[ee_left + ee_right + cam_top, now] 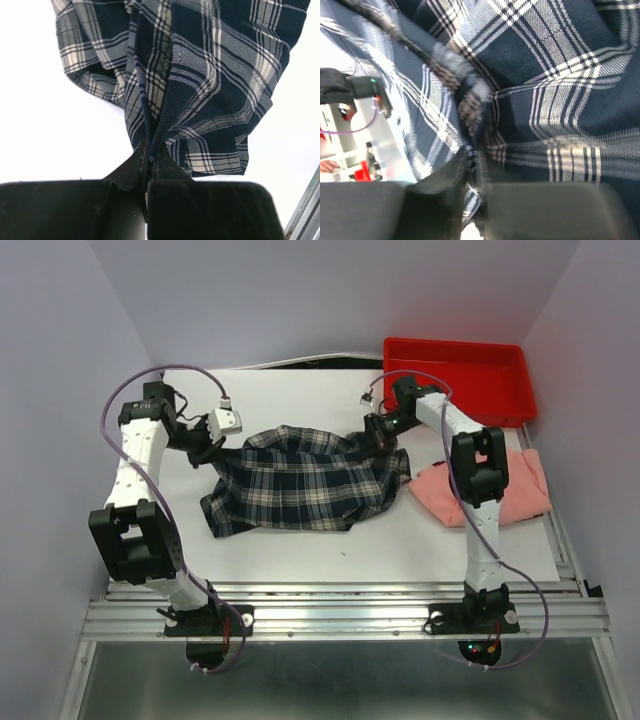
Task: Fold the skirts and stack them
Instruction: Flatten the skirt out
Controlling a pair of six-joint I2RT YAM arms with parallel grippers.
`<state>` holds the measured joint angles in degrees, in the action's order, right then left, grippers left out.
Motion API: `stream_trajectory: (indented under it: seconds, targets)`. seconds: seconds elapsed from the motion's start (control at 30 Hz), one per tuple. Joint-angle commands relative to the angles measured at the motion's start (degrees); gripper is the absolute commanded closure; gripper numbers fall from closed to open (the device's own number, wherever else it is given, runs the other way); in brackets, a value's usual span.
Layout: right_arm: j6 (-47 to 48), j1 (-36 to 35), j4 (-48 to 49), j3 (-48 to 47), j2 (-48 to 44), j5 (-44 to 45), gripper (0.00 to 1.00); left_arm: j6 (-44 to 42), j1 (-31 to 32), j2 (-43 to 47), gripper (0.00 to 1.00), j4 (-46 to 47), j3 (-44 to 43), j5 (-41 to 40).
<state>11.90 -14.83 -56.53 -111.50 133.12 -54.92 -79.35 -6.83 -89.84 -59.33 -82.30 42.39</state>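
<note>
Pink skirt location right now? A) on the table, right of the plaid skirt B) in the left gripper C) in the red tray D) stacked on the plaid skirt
A: the pink skirt lies on the table right of the plaid skirt, outside the red tray.

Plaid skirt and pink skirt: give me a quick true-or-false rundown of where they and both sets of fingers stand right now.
1. The left fingers are pinched on the plaid skirt. True.
2. The pink skirt lies in the red tray. False: it lies on the table, on the near side of the tray.
3. The plaid skirt is stacked on the pink skirt. False: it lies to its left, not on top.
4. The right fingers are closed on plaid cloth. True.
5. The red tray stands at the table's far right corner. True.
</note>
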Motion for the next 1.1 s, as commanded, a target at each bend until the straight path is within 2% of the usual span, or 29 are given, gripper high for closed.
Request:
stream_trajectory:
  seconds: [0.0, 0.2, 0.37, 0.57, 0.67, 0.7, 0.8, 0.83, 0.9, 0.97, 1.0, 1.07]
  targets:
    - [-1.18, 1.12, 1.60, -1.62, -10.13, -3.71, 0.98, 3.23, -5.19, 0.37, 1.00, -4.56, -6.45, 3.31]
    - [-2.84, 4.71, 4.14, -1.78, -18.32, -2.48, 0.99, 10.60, -11.97, 1.34, 1.00, -4.92, -13.57, 5.77]
    - [-3.65, 7.71, 8.54, -2.93, -26.13, 1.30, 0.99, 16.42, -16.01, 2.04, 1.00, -5.00, -18.67, 3.14]
    - [-7.24, 7.71, 16.88, 6.36, -36.78, 2.71, 0.99, 14.23, -17.16, 11.07, 1.00, -4.92, -14.56, 2.61]
    - [-9.96, 7.71, 21.10, 7.97, -39.51, 4.02, 0.99, 19.30, -17.16, 14.85, 1.00, -1.07, -14.20, 2.87]
    - [-11.36, 7.71, 23.55, 7.79, -38.99, 4.37, 0.99, 24.98, -17.16, 15.57, 1.00, 3.91, -14.03, 2.70]
    - [-15.23, 7.01, 27.52, 5.17, -36.45, 5.87, 0.99, 32.74, -17.16, 16.02, 1.00, 13.95, -14.02, 4.10]
    - [-15.85, 6.14, 29.88, 3.76, -33.66, 7.18, 0.99, 39.64, -17.16, 15.14, 1.00, 16.76, -14.20, 4.02]
    - [-18.66, 4.91, 31.56, -3.25, -30.04, 7.72, 0.99, 44.96, -17.16, 13.56, 1.00, 23.63, -17.44, 4.28]
    - [-21.82, 4.90, 34.90, -10.01, -23.81, 8.42, 0.99, 54.35, -17.16, 10.66, 1.00, 28.45, -21.74, 3.84]
    - [-24.70, 4.90, 35.78, -17.88, -21.61, 8.86, 0.99, 57.17, -17.16, 10.04, 1.00, 33.35, -25.24, 2.79]
    - [-28.05, 4.90, 36.14, -24.96, -15.98, 11.49, 0.99, 61.76, -16.55, 8.64, 1.00, 39.87, -26.33, -0.36]
